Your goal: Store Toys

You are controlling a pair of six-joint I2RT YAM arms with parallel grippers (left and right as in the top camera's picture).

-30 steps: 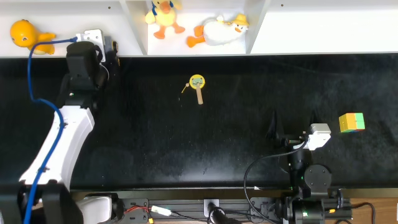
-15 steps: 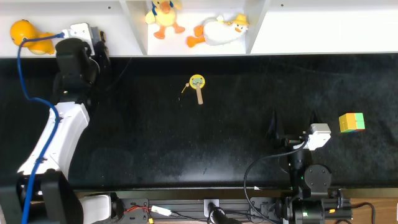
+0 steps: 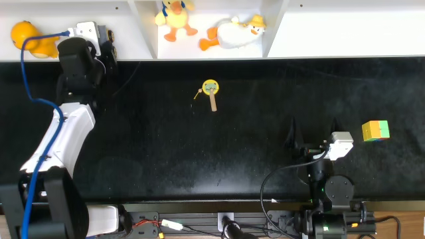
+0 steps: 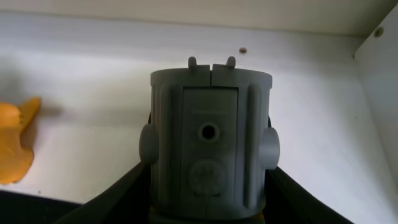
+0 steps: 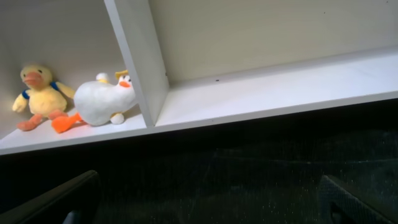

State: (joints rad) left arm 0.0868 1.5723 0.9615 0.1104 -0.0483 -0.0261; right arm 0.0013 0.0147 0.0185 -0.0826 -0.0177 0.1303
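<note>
- Three toys look stored: an orange duck toy point(image 3: 26, 36) sits in the left compartment of the white shelf point(image 3: 332, 30). A yellow duck plush point(image 3: 174, 18) and a white duck plush point(image 3: 234, 33) sit in the middle compartment.
- The left tool point(image 4: 208, 208) is clenched on a grey barrel-shaped toy point(image 4: 208, 143), one finger on each side. It holds the toy upright inside the left compartment, to the right of the orange duck and apart from it.
- I cannot tell whether the toy's base touches the shelf floor, so letting go seems the step in hand.
- Two toys are left to store: a yellow-headed stick toy point(image 3: 211, 93) on the black counter point(image 3: 199, 166) near the shelf, and a multicoloured cube point(image 3: 375, 130) at the right.
- The right tool point(image 3: 312, 136) is released and empty at the near right. The cube lies near it on its right, and the stick toy is well apart.
</note>
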